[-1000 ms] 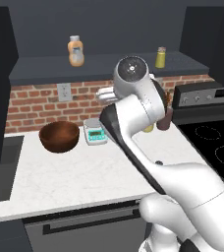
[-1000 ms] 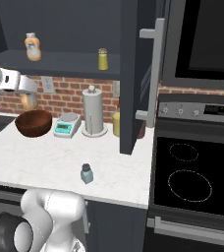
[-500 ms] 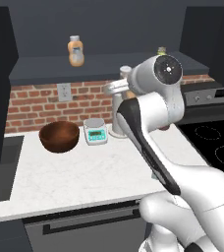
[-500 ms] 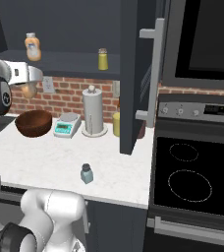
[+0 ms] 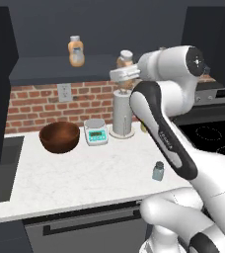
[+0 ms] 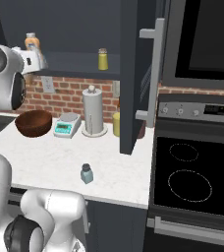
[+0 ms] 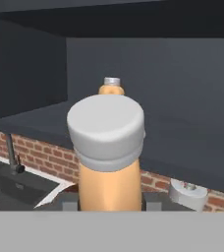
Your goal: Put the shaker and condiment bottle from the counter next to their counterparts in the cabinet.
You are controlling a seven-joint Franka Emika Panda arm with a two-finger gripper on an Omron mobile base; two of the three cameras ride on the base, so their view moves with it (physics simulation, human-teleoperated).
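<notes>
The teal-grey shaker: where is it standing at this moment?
The shaker stands alone near the front edge of the counter, in front of the paper towel holder.

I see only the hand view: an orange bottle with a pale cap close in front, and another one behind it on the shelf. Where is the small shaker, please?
Observer: The small shaker stands upright on the counter, near its front edge.
Operator: Is there also a shaker on the shelf?
Observer: Yes, a slim yellow-green shaker stands on the shelf, to the right of the shelf bottle.
Operator: How high is the end effector?
Observer: The end effector holds the bottle at about shelf level, above the paper towel roll.
</notes>
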